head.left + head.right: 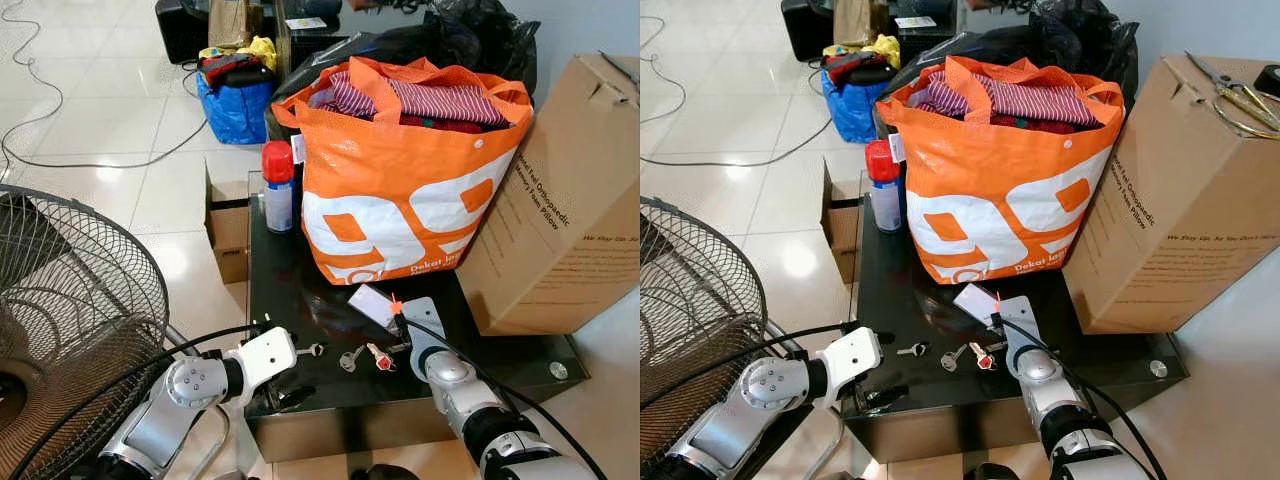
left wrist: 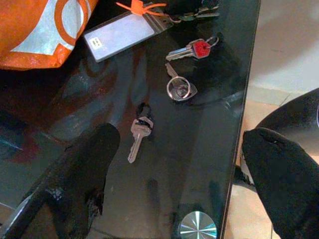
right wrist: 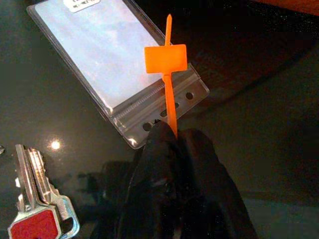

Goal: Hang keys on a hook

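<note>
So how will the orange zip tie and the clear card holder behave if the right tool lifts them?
The right tool is shut on the thin orange zip tie, which will probably bend. The clear card holder looks flat and light, so it will likely dangle and swing. On the glossy black table it may slide first.

Right tool (image 3: pixel 172 137) pinches orange tie (image 3: pixel 167 74) over clear card sleeve (image 3: pixel 107 59), red-headed keys (image 3: pixel 37 209) nearby
</note>
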Available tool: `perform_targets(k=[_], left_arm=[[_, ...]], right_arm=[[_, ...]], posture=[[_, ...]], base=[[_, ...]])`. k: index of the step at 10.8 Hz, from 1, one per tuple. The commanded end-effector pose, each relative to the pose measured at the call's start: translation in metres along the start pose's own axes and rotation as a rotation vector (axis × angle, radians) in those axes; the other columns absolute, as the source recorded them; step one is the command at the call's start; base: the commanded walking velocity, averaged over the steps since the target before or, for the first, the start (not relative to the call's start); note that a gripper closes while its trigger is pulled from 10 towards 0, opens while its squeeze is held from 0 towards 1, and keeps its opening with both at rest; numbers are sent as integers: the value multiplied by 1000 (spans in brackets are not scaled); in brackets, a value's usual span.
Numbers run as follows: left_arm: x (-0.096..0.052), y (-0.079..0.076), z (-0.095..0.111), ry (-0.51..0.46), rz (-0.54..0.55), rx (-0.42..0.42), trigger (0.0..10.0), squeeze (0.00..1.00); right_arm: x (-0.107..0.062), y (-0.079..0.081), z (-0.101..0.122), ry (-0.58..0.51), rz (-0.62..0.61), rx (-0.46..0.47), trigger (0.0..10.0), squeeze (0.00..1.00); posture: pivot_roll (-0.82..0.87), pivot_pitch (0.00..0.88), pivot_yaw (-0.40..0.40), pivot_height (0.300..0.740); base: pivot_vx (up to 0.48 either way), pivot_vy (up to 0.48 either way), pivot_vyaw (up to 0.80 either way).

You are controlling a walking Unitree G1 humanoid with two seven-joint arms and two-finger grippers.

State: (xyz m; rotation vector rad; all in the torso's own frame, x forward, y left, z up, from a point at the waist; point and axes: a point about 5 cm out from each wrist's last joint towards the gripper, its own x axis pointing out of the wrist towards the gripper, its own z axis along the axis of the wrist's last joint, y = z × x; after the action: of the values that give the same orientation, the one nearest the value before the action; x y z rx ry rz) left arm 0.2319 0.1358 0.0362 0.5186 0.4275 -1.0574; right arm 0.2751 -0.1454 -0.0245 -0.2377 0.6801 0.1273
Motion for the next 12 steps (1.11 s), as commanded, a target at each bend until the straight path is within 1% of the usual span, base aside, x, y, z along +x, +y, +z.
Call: perform_targets(k=[1, 2, 3, 4, 5, 6, 7, 8, 9, 10, 11, 12], left_arm=[[0, 2, 5, -6, -2, 18, 10000, 0], [1, 3, 6, -9, 2, 19, 10000, 0], [1, 4, 9, -33, 25, -5, 10000, 0], [-2, 7, 16, -90, 72, -66, 10000, 0], [-4, 10, 24, -159, 121, -129, 10000, 0], [-7, 10, 32, -217, 158, -163, 10000, 0], [-10, 11, 39, -261, 208, -187, 10000, 0], [-13, 17, 47, -290, 274, -202, 10000, 0], [-17, 24, 53, -301, 332, -203, 10000, 0], [-19, 29, 60, -322, 368, -195, 10000, 0], [-21, 38, 70, -355, 440, -203, 10000, 0], [-21, 44, 75, -363, 490, -179, 10000, 0]], right_arm=[[1, -3, 3, -9, -12, 18, 1804, 0], [1, -4, 3, -10, -15, 22, 1569, 0], [0, -7, 6, -41, -12, 74, 0, 0], [-4, -13, 14, -126, 37, 129, 0, 0], [-13, -23, 16, -207, 99, 163, 0, 0], [-27, -29, 16, -275, 173, 160, 0, 0], [-43, -37, 17, -330, 223, 204, 0, 0], [-63, -47, 20, -386, 259, 223, 0, 0], [-81, -52, 24, -438, 287, 241, 0, 0], [-93, -55, 30, -475, 301, 268, 0, 0], [-112, -55, 38, -538, 306, 349, 0, 0], [-124, -55, 45, -576, 296, 400, 0, 0]], posture=[[-110, 58, -38, 740], [-110, 55, -37, 740], [-109, 48, -37, 740], [-111, 35, -37, 740], [-119, 11, -33, 740], [-127, 0, -26, 740], [-140, 0, -15, 740], [-148, 0, -5, 740], [-158, 0, 4, 740], [-163, 0, 7, 740], [-164, 0, 11, 740], [-175, 0, 24, 740]], base=[[0, 0, 0], [0, 0, 0], [0, 0, 0], [0, 0, 0], [0, 0, 0], [0, 0, 0], [0, 0, 0], [0, 0, 0], [0, 0, 0], [0, 0, 0], [0, 0, 0], [0, 0, 0]])
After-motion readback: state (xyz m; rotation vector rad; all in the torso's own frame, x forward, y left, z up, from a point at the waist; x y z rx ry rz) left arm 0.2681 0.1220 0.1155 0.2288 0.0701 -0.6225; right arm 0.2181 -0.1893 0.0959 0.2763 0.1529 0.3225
